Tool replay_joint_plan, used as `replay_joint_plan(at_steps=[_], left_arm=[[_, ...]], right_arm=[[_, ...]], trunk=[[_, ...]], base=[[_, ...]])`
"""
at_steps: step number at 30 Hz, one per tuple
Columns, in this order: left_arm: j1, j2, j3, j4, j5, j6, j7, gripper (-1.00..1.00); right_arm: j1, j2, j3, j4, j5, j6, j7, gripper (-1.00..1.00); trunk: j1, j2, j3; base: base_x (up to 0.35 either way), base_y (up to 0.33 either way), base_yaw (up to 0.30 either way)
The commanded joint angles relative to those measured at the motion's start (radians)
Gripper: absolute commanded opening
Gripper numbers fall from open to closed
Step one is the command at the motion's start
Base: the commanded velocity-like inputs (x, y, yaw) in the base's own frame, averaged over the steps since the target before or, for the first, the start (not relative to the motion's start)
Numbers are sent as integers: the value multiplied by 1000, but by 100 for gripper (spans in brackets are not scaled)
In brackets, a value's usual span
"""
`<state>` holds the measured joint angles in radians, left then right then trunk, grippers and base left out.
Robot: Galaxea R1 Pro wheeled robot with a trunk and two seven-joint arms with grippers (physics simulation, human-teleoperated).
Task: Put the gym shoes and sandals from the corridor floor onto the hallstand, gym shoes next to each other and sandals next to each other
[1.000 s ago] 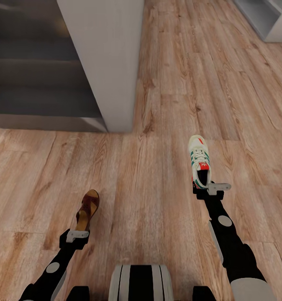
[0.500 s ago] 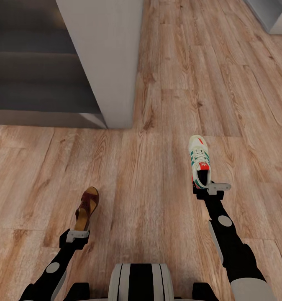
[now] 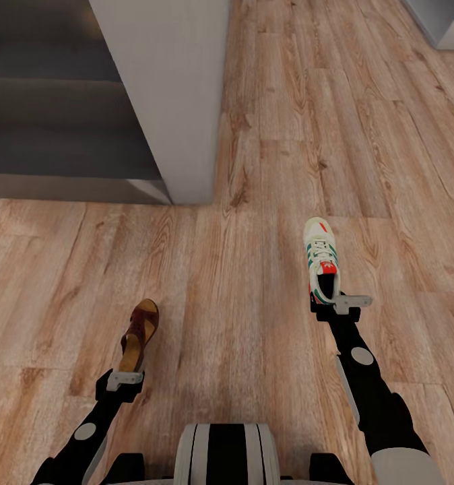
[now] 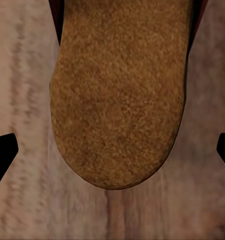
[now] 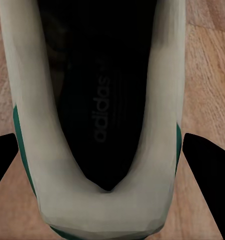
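Corridor floor [image 3: 267, 168]: light brown wood-grain planks, running under everything I see from my head camera.

Grey-white wall block [image 3: 166, 87]: stands ahead of me and to my left, its corner reaching down to the floor; dark grey shelves [image 3: 52, 114] lie beside it on the far left.

Hallstand [image 3: 449, 23]: a pale grey corner of it shows at the far upper right of the head view, well apart from both shoes.

My base [image 3: 225, 455]: black-and-white housing at the bottom centre, between my two arms.

My right arm [image 3: 375, 397]: black with grey joints, stretched forward on my right.

My left arm [image 3: 89, 431]: black, stretched forward on my left.

Gym shoe [image 3: 321, 259]: one white sneaker with green stripes and a red tongue patch, toe pointing away from me. My right gripper [image 3: 339, 302] grasps it at the heel; in the right wrist view the dark fingers [image 5: 207, 167] flank the heel collar [image 5: 100, 200] on either side.

Sandal [image 3: 141, 333]: one reddish-brown sandal, toe pointing away. My left gripper [image 3: 124, 378] is open around the heel end; in the left wrist view the tan sole [image 4: 120, 95] sits between my dark fingertips [image 4: 2, 155], which stand out at the frame edges, clear of the sandal.
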<state>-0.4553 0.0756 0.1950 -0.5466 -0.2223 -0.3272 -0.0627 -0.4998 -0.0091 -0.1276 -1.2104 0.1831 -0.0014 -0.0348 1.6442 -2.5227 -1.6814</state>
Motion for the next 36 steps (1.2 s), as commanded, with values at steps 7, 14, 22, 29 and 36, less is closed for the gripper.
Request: replay_joint_plan(at_steps=[7, 14, 22, 29, 36], left_arm=[[-1, -1, 7, 1, -9, -4, -6, 100], [-2, -1, 9, 1, -10, -4, -6, 100], [-2, -2, 9, 1, -9, -4, -6, 100], [-2, -2, 9, 1, -9, -4, -6, 100], [-2, -2, 9, 1, -9, -4, -6, 100]], right_arm=[[0, 0, 0, 0, 10, 0, -4, -100], [0, 0, 0, 0, 10, 0, -4, -100], [0, 0, 0, 0, 10, 0, -4, -100], [0, 0, 0, 0, 10, 0, -4, -100], [0, 0, 0, 0, 10, 0, -4, -100]], trunk=[[0, 0, 0], [0, 0, 0], [0, 0, 0], [0, 0, 0], [0, 0, 0]], base=[[0, 0, 0], [58, 0, 0], [11, 0, 0], [21, 0, 0], [39, 0, 0]])
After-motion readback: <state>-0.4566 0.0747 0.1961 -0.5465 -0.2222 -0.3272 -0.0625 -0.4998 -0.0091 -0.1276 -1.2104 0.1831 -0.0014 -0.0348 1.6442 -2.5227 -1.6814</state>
